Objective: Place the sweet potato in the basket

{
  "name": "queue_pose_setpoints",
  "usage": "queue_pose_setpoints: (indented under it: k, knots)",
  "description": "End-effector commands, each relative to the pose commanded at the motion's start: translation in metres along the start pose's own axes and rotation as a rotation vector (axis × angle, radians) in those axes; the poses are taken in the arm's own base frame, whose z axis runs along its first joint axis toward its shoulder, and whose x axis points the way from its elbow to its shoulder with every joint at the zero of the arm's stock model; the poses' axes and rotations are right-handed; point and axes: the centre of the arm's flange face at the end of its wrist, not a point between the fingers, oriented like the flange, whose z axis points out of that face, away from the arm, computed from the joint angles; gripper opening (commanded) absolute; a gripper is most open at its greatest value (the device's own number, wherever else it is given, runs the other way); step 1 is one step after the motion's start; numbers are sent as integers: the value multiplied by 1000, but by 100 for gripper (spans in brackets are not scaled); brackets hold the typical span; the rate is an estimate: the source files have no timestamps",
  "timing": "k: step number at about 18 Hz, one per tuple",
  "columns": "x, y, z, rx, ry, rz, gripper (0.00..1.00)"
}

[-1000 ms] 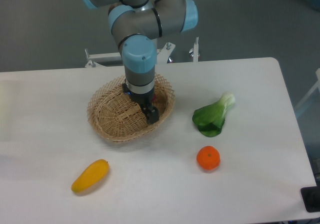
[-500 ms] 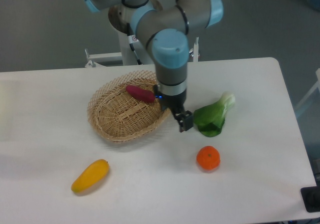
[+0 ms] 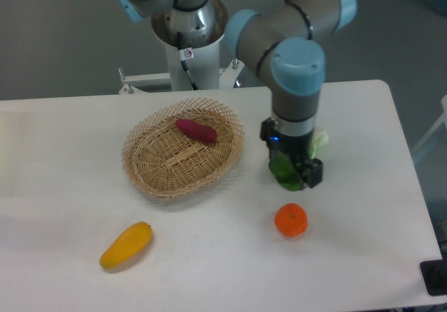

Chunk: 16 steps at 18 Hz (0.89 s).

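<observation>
The reddish-purple sweet potato (image 3: 196,130) lies inside the light tan wicker basket (image 3: 158,174), toward its back right side. My gripper (image 3: 307,175) is to the right of the basket, above the green leafy vegetable, well apart from the sweet potato. It holds nothing that I can see. Its fingers are dark and spread wide apart, with the gap between them showing.
A green bok choy (image 3: 284,167) lies right of the basket, partly hidden by the gripper. A round orange (image 3: 290,220) sits in front of it. A yellow-orange elongated fruit (image 3: 126,245) lies at the front left. The arm's base stands behind the basket.
The gripper has left the basket and swung right, from over the basket to over the bok choy. The sweet potato stays in the basket, now uncovered.
</observation>
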Motion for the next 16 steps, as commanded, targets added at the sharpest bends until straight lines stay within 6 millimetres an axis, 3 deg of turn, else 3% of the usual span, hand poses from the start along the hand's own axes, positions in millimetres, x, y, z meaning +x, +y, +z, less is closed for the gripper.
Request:
queue_pose_setpoints:
  k: [7, 16]
  knots:
    - [-39, 76, 28, -5, 14, -72, 100]
    - [-38, 81, 42, -5, 27, -52, 100]
